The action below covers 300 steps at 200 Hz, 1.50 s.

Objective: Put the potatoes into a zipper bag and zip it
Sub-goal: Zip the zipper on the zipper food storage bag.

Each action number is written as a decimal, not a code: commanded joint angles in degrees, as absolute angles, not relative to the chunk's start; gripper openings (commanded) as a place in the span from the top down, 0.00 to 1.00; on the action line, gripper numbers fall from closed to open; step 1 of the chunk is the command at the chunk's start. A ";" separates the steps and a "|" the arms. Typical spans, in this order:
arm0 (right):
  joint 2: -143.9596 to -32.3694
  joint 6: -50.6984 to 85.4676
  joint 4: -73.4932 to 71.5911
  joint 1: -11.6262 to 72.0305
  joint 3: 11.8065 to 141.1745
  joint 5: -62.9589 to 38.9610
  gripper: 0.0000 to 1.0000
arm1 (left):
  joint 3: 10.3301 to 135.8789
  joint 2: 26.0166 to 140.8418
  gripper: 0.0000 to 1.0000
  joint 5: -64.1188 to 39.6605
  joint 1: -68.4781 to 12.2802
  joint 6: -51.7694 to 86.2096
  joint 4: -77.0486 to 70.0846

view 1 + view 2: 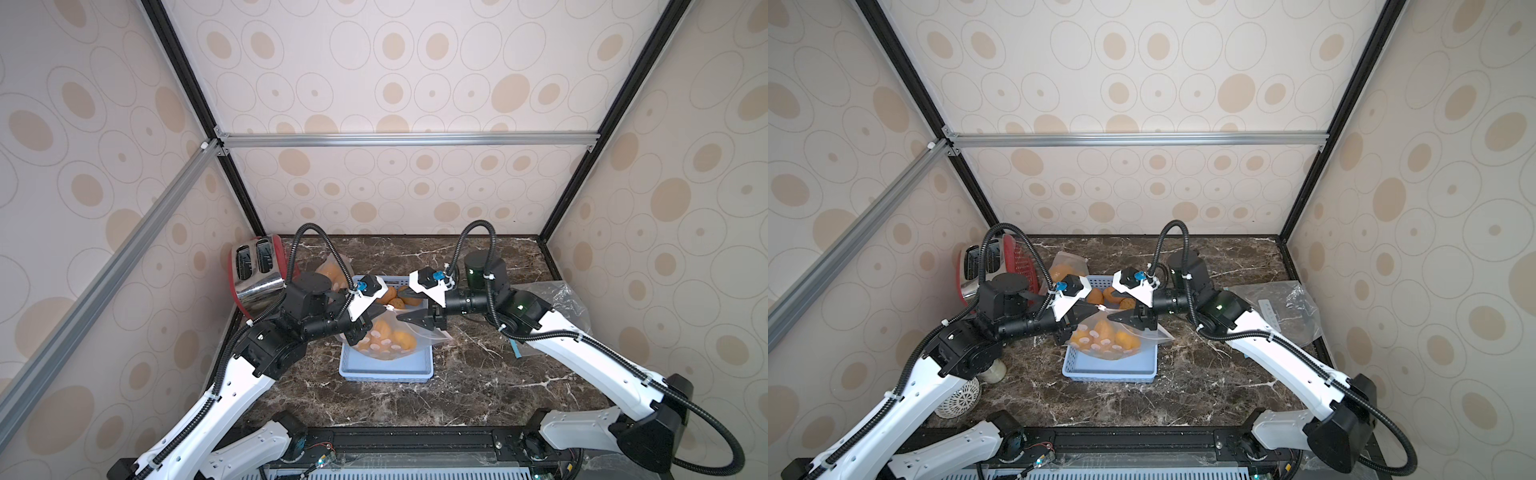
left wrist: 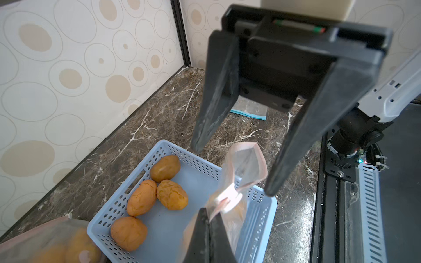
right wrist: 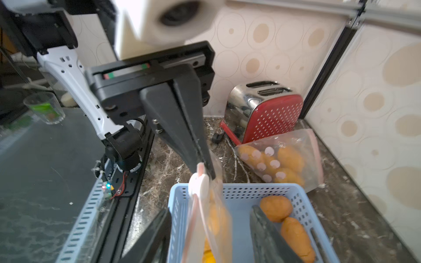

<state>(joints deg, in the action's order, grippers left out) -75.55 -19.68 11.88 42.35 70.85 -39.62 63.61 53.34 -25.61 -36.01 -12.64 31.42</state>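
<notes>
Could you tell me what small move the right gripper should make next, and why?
Probably close the right gripper on the top edge of the zipper bag: its open jaws straddle it, the left gripper pinches the end by the white slider, and potatoes are inside.

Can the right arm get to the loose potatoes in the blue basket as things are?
Probably yes. The right gripper is open and empty over the blue basket, and the loose potatoes lie uncovered. But the zipper bag pinched by the left gripper hangs between its fingers, so it must clear that.
</notes>
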 commanded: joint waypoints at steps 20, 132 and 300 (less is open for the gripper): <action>-77.59 -19.40 11.23 43.56 74.44 -40.87 0.58 | 64.72 52.13 1.00 -26.63 -36.20 -11.96 31.40; -78.92 -20.64 15.53 45.34 76.38 -41.35 0.82 | 63.55 52.58 1.00 -26.63 -36.20 -12.66 31.93; -73.05 -26.22 31.33 45.40 71.55 -35.02 1.00 | 59.00 45.29 1.00 -27.60 -36.19 -9.07 23.61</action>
<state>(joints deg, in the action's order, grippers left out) -75.02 -24.77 24.67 45.32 73.67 -38.48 58.08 47.44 -27.29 -36.12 -10.13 29.26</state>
